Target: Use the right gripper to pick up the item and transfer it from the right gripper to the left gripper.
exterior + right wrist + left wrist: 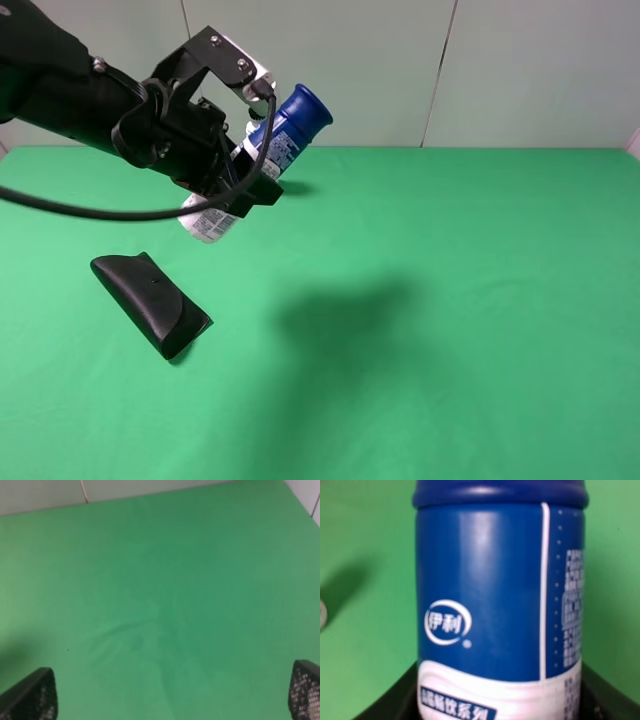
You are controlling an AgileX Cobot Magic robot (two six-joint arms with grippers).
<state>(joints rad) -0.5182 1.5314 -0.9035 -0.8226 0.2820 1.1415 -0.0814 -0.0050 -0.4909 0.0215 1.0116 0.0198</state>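
The item, a can (290, 128) with a round blue cap and a blue upper body, is held tilted in the air above the green table at the back left. My left gripper (250, 178) is shut on it. In the left wrist view the can (500, 595) fills the frame, blue above and white below, with black fingers (395, 700) on either side at its lower part. My right gripper (172, 695) is open and empty over bare green cloth; only its two fingertips (35, 695) show. It is out of the exterior high view.
A flat black case (150, 303) lies on the table (450, 300) at the left front. A white printed shape (205, 222) shows just below the left gripper; it is the can's lower end. A pale wall runs behind the table.
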